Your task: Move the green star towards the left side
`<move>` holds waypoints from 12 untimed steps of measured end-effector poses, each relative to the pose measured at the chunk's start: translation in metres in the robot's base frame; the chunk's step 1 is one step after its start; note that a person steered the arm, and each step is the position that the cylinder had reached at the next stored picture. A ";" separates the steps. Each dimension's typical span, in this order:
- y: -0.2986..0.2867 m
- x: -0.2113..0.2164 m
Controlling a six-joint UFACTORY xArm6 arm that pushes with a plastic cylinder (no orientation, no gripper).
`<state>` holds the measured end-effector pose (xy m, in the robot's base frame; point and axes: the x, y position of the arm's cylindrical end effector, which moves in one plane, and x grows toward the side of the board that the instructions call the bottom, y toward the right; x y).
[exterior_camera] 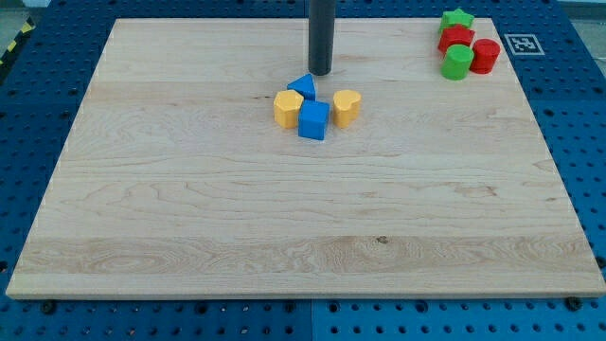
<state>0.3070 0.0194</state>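
No pincer here: my tip (320, 73) sits beside the blue triangle (303, 86), far from the green star (456, 18), so nothing pushes it yet.

And here we are in a robotics lab, no doubt about it; a pale wooden board (303, 208) sits on a blue perforated bench (578, 114), rows of mounting holes all round; a black-and-white marker tag (520, 44) lies at the board's top-right corner; yellow-black hazard tape (17, 43) at the view's top left.
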 end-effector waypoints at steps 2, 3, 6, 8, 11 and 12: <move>0.000 0.002; 0.000 0.000; 0.000 0.000; 0.098 0.005; 0.294 0.061; 0.326 0.040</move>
<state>0.3469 0.3453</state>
